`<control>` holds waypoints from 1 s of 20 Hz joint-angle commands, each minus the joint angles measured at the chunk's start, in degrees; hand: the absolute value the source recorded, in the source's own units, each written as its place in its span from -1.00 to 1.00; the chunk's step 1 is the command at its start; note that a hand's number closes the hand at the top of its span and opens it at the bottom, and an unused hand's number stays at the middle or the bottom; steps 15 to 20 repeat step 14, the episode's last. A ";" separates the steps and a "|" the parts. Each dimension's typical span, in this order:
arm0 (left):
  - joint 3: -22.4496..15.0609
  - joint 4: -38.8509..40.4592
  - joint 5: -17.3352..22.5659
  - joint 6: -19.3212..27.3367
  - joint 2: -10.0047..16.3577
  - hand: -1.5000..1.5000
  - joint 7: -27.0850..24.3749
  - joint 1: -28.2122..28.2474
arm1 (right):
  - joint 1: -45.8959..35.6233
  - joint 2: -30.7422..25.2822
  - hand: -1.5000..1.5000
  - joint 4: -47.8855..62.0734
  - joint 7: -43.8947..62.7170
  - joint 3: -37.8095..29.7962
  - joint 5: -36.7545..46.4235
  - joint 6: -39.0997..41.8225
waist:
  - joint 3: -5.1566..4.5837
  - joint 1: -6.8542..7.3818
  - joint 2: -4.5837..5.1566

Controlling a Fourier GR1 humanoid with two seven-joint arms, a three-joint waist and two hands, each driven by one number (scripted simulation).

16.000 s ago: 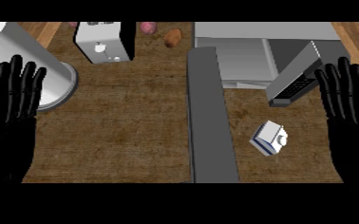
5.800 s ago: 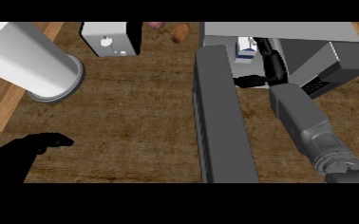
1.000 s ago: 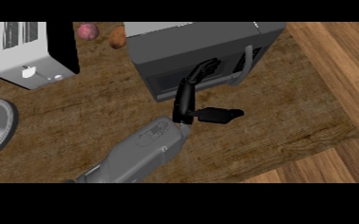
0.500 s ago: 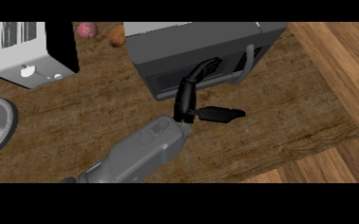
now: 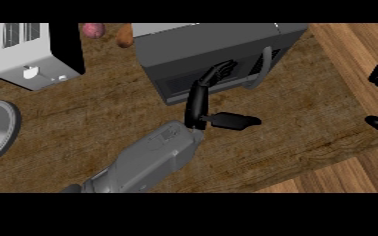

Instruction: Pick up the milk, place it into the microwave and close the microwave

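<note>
Left hand [image 5: 196,111]: fingers straight, tips flat on the door, thumb splayed rightward | just beyond fingertips: microwave [image 5: 221,42], door looks shut, handle [image 5: 260,69] right of fingertips | milk: unseen, presumably inside behind door | risk: door unlatched, may rebound once pressure lifts.
</note>
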 commanded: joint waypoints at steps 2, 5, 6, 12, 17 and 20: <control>3.39 3.82 2.45 1.16 0.02 -1.00 -0.35 -3.62 | -0.93 1.06 -1.00 3.82 1.87 0.37 -5.20 3.70 | -0.10 0.05 0.49; 3.26 4.74 3.04 1.22 0.02 -1.00 -0.92 -3.86 | -1.36 0.74 -1.00 5.16 2.72 0.29 -6.95 5.28 | -0.10 -0.37 0.32; 3.29 4.59 3.35 1.09 0.02 -1.00 -1.30 -3.89 | -1.93 0.43 -1.00 5.48 2.99 0.20 -7.56 5.88 | -0.15 -0.34 0.31; 2.68 5.46 4.60 0.45 0.02 -1.00 -2.56 -3.67 | -3.78 -0.76 -1.00 8.14 4.35 -0.53 -10.26 8.04 | -0.09 -0.68 0.61; 2.60 5.21 4.90 0.51 0.02 -1.00 -3.16 -4.16 | -4.59 -0.33 -1.00 9.21 4.70 -0.75 -11.13 7.82 | -0.04 -0.48 0.71; 2.60 5.21 4.90 0.51 0.02 -1.00 -3.16 -4.16 | -4.59 -0.33 -1.00 9.21 4.70 -0.75 -11.13 7.82 | -0.04 -0.48 0.71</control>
